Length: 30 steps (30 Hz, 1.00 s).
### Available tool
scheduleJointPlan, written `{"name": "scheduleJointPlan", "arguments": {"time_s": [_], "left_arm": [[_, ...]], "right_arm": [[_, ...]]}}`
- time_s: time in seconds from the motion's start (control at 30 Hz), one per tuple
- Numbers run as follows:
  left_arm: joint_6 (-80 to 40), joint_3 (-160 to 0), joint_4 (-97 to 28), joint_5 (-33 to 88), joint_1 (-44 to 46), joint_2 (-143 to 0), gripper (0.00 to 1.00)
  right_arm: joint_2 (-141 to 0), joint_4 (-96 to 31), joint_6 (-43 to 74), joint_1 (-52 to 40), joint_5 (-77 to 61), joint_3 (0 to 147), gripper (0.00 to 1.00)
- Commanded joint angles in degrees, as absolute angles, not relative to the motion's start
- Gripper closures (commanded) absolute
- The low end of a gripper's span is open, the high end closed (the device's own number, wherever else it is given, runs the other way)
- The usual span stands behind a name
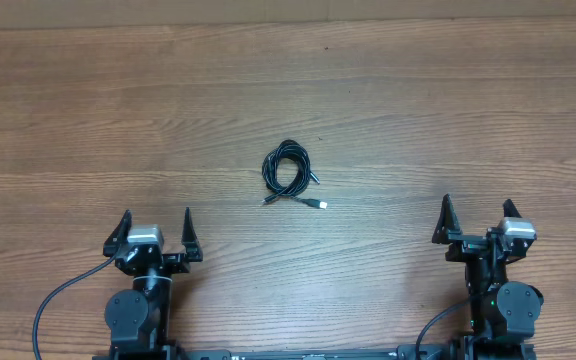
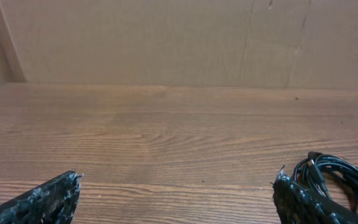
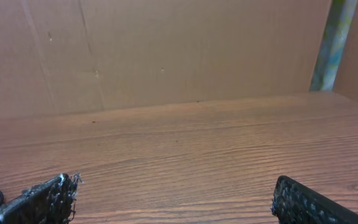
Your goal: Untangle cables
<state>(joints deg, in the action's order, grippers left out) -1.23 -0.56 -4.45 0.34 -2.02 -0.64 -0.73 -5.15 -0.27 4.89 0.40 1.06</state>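
Left gripper [image 1: 155, 224] and right gripper [image 1: 478, 212] stand apart, holding nothing, the cables [image 1: 289, 174] bundled between them on the table [image 1: 448, 110].

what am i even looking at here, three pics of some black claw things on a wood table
These are two robot arms at a wooden table. One picture looks straight down from above. The other two come from small cameras on each wrist, so the dark shapes at their bottom edges are that arm's own fingers. The left gripper and right gripper are both open and hold nothing. Between them, further out on the table, lies a small coiled bundle of thin black cables, one with a silver plug end.
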Motion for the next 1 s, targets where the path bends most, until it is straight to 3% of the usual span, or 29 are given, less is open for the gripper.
{"name": "scheduleJointPlan", "arguments": {"time_s": [0.0,0.6,0.73,0.97], "left_arm": [[-0.2,-0.3,-4.4,-0.2,-2.4,-0.3,0.01],[0.2,-0.3,-3.5,-1.0,-2.3,-0.4,0.01],[0.0,-0.3,-3.4,5.8,-2.3,-0.4,0.00],[-1.5,-2.8,-5.8,6.2,-2.3,-0.4,0.00]], "right_arm": [[-0.2,-4.8,-0.7,4.9,0.5,0.4,0.00],[-0.2,-4.8,-0.7,4.9,0.5,0.4,0.00],[-0.2,-4.8,-0.7,4.9,0.5,0.4,0.00],[-0.2,-4.8,-0.7,4.9,0.5,0.4,0.00]]}}
